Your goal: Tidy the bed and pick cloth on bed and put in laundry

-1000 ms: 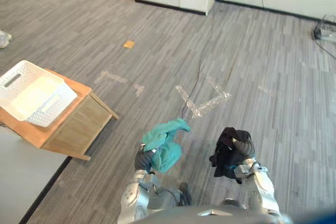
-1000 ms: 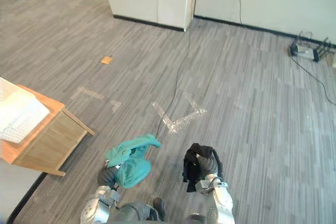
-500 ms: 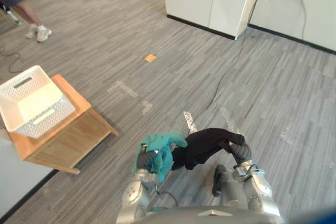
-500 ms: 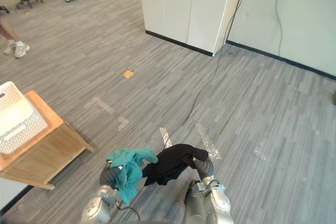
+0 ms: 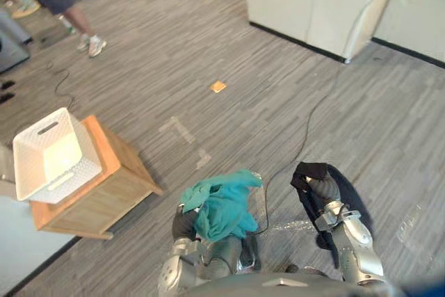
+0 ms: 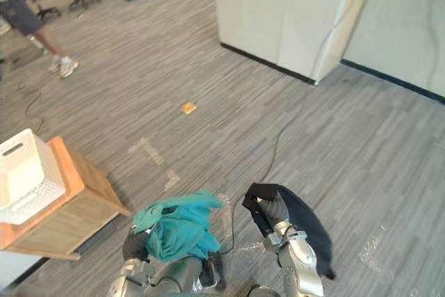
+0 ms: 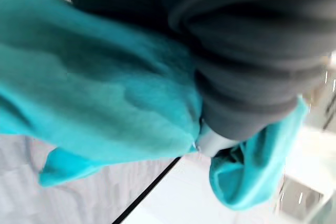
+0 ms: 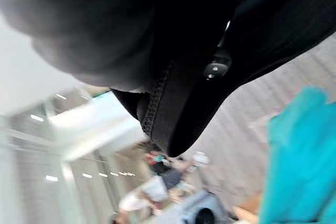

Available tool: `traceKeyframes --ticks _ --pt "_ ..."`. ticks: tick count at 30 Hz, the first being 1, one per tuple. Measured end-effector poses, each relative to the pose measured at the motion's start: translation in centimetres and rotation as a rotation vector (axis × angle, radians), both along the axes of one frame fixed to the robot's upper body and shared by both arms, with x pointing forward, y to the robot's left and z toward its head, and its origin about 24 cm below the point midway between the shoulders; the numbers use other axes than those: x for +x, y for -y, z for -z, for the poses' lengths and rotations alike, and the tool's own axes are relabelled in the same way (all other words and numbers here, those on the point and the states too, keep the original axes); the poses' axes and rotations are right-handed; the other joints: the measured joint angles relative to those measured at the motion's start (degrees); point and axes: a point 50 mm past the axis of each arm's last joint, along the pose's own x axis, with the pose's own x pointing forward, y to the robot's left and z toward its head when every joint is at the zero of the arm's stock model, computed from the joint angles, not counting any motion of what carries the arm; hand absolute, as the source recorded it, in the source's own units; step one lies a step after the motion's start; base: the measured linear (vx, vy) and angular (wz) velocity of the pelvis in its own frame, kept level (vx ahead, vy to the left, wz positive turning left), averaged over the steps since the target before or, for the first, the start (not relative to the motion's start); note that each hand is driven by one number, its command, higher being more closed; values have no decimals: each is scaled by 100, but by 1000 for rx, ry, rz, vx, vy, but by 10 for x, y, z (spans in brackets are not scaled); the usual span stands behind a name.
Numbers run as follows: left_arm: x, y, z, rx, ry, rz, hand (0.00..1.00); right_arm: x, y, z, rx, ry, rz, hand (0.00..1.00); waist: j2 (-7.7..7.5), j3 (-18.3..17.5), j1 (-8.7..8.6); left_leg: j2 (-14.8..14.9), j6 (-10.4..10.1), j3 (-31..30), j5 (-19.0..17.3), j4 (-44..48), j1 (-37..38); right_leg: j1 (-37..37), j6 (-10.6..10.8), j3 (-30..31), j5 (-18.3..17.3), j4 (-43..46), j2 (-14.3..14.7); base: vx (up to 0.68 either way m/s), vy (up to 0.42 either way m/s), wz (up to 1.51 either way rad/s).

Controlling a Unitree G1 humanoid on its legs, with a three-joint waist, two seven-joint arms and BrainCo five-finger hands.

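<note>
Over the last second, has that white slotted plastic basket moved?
No. The white slotted plastic basket sits on the same end of the low wooden table as before; only the camera has turned.
</note>
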Motion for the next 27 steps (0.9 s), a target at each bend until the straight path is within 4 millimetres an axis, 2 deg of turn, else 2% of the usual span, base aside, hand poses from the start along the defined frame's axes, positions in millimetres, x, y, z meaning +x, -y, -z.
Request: traceKeyframes --ticks 1,2,3,4,6,7,8,9,10,12,14,15,17,18,19,20,21,22,23,25,26,27 --pt "1 2 1 -2 -3 10 100 -1 1 1 -1 -3 6 100 -13 -43 21 -36 122 114 135 -113 0 88 98 -112 -60 3 1 484 34 101" --pt "-2 6 4 -6 -23 26 100 -3 1 4 -3 -10 15 100 -33 -204 103 -129 425 122 553 -334 20 246 339 -236 -208 65 8 508 45 70" --pt "-5 6 10 -5 -54 27 100 -5 1 7 1 -17 24 100 -81 -324 176 -239 1057 51 759 -379 122 370 533 -249 -329 194 -50 751 85 85" --pt "-10 5 17 1 -105 11 100 -5 -2 9 9 -21 28 100 -234 -547 258 -449 1240 -69 579 -347 239 325 683 -192 -404 735 -363 671 84 66" --pt "-8 2 17 10 -109 -6 100 1 -5 5 12 3 22 100 -314 -556 293 -512 1325 -261 347 -148 341 194 786 -50 -319 1582 -595 540 67 71" --pt "-5 -2 15 24 -105 -14 100 7 -7 1 13 24 28 100 -359 -547 288 -528 1303 -513 123 -14 483 -79 732 130 48 2746 -864 413 41 68" --pt "-4 -3 15 29 -103 -14 100 8 -7 0 13 28 29 100 -369 -542 287 -544 1282 -594 81 -13 539 -143 703 176 182 3048 -933 514 43 82" --pt "-2 -6 13 44 -94 -9 100 10 -10 -1 14 35 32 100 -414 -513 272 -615 1190 -839 -60 -53 800 -505 548 386 455 4343 -1241 393 21 78" --pt "-1 -9 13 61 -94 -1 100 11 -12 -2 11 35 44 100 -430 -509 250 -675 1039 -1086 -201 -81 1063 -835 443 574 322 5450 -1526 472 23 88" --pt "2 -13 8 104 -79 19 100 5 -15 3 8 6 57 100 -418 -513 213 -696 842 -1513 -339 -169 1402 -1374 182 642 102 6253 -1795 414 -3 102" --pt "8 -20 0 140 -50 18 100 0 -18 5 5 -11 77 100 -445 -517 67 -697 782 -2030 -373 -216 1549 -2026 137 747 -196 6104 -1865 378 -51 142" --pt "13 -25 -5 156 -27 14 100 -2 -16 6 0 -16 101 100 -466 -499 -38 -688 766 -2342 -372 -234 1614 -2430 135 883 -356 5578 -1822 359 -133 153" --pt "23 -29 -11 163 1 2 100 -10 -1 6 -96 7 171 100 -433 -457 -66 -578 635 -2816 -453 -179 1712 -2782 158 1167 -385 4181 -1555 361 -166 135" --pt "27 -31 -14 160 13 -4 100 -17 10 5 -133 38 212 100 -390 -433 -59 -503 543 -3060 -516 -110 1741 -2853 242 1346 -316 3397 -1382 373 -267 144" --pt "31 -34 -18 165 34 -19 100 -24 27 1 -43 78 233 100 -343 -324 -106 -340 410 -3413 -683 32 1844 -2873 364 1824 76 2113 -1085 369 -296 139" --pt "30 -36 -18 171 33 -19 100 -27 31 -2 -21 99 236 100 -362 -311 -120 -298 348 -3475 -769 123 1860 -2865 416 2009 260 1695 -1002 456 -399 133" --pt "28 -39 -17 183 26 -16 100 -30 33 -10 8 156 216 100 -447 -261 -128 -235 197 -3613 -1011 381 1903 -2857 588 2446 619 1046 -873 371 -408 89" --pt "23 -42 -17 192 17 -20 100 -31 30 -19 19 212 174 100 -582 -203 -155 -232 107 -3626 -1273 635 1911 -2806 625 2778 712 829 -870 439 -524 113" --pt "18 -40 -14 180 2 -28 100 -30 25 -33 24 289 112 100 -515 -83 -272 -57 25 -3714 -1757 1062 1937 -2834 675 2903 892 1363 -727 338 -445 79" --pt "7 -29 -9 134 -23 -37 100 -27 19 -49 26 363 41 100 -291 -154 -221 372 -84 -3723 -2054 1183 2079 -3028 450 2850 353 2231 -401 323 -385 33" --pt "4 -26 -9 117 -28 -49 100 -23 10 -59 39 415 -9 100 -220 -120 -189 545 -19 -3699 -2091 1254 2187 -3052 365 2683 -20 2586 -320 362 -343 19" --pt "1 -25 -7 109 -36 -61 100 -22 5 -62 50 427 -26 100 -196 -98 -193 571 27 -3666 -2031 1680 2070 -3000 308 2582 -170 2660 -317 373 -332 34"
